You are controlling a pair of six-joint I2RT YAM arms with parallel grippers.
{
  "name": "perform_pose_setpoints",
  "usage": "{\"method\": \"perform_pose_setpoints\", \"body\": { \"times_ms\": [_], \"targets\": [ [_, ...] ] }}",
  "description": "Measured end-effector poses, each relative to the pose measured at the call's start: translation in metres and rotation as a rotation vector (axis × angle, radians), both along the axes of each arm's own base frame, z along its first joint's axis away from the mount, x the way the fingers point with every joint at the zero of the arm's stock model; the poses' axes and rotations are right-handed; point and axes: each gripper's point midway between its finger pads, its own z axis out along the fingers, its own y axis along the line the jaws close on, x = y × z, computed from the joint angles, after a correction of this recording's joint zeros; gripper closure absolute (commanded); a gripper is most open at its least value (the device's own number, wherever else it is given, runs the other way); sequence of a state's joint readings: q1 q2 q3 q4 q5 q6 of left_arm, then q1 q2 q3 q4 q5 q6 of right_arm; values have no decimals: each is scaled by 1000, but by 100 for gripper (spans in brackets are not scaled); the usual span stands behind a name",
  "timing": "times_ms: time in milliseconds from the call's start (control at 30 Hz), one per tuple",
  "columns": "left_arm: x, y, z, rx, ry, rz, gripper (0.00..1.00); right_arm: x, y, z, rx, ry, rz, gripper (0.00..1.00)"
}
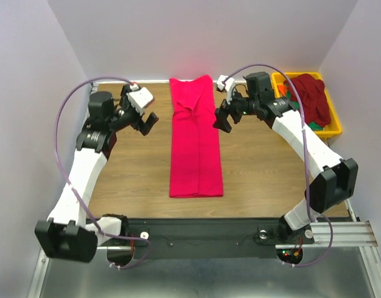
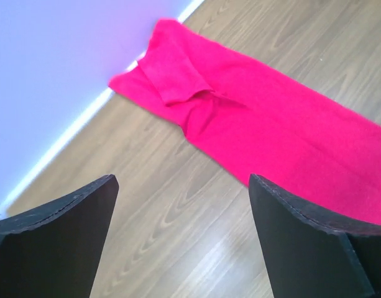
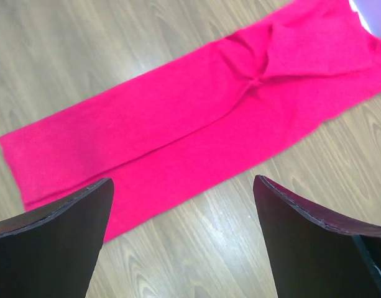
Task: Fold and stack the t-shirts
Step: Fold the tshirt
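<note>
Lengthwise fold appears complete: the crimson-pink t-shirt (image 1: 195, 139) lies mid-table as a strip, 12 to 6 o'clock. Left gripper (image 1: 146, 123) and right gripper (image 1: 222, 119), spread wide and empty, flank its 12 o'clock end. Next step, likely: pinch that end and cross-fold.

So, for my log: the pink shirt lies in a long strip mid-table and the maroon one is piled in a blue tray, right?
Not blue: the top view shows the tray is yellow. The pink shirt and maroon shirt are as stated.

Pale lilac walls (image 1: 178, 31) enclose a wood-grain table (image 1: 258, 167); lighting seems even, perhaps from overhead.
</note>
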State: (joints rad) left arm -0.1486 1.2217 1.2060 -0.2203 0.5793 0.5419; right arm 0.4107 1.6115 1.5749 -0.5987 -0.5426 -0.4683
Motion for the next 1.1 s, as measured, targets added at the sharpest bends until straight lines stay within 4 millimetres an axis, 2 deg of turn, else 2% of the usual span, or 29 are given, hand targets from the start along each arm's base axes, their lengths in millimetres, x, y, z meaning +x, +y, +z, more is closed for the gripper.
{"method": "perform_pose_setpoints", "body": {
  "times_ms": [33, 100, 200, 233, 267, 300, 333, 367, 400, 467, 600, 667, 767, 967, 1100],
  "targets": [
    [-12, 0, 6, 8, -43, -19, 2, -5, 0, 2, 7, -6, 18, 0],
    [-30, -2, 5, 49, -116, -85, 9, -13, 0, -4, 10, 1, 51, 0],
    [-52, -7, -22, 141, -138, -187, 17, -32, -2, -42, -42, 39, 115, 2],
    [-65, -13, -47, 189, -109, -249, 19, -42, -4, -60, -81, 52, 137, 4],
    [-74, -16, -63, 217, -82, -288, 21, -64, -5, -89, -137, 89, 178, 9],
    [-87, -22, -88, 259, -47, -344, 23, -82, -5, -110, -182, 103, 220, 11],
    [-102, -26, -113, 292, -6, -396, 25, -96, -6, -123, -211, 117, 249, 13],
    [-113, -27, -128, 315, 20, -427, 28, -125, -8, -147, -258, 144, 309, 19],
    [-138, -32, -161, 359, 76, -501, 30, -146, -8, -159, -288, 157, 358, 23],
    [-172, -37, -194, 405, 140, -591, 34, -181, -7, -178, -334, 168, 449, 30],
    [-211, -45, -230, 481, 188, -704, 35, -205, -5, -197, -375, 117, 525, 35],
    [-215, -49, -238, 500, 208, -716, 35, -206, -3, -205, -386, 88, 533, 39],
    [-212, -57, -247, 516, 224, -715, 36, -205, -1, -211, -393, 66, 541, 42],
    [-209, -62, -267, 549, 280, -714, 39, -208, 2, -224, -410, 37, 569, 43],
    [-208, -67, -268, 550, 269, -722, 38, -219, 5, -230, -416, 30, 605, 44]
  ]
}}
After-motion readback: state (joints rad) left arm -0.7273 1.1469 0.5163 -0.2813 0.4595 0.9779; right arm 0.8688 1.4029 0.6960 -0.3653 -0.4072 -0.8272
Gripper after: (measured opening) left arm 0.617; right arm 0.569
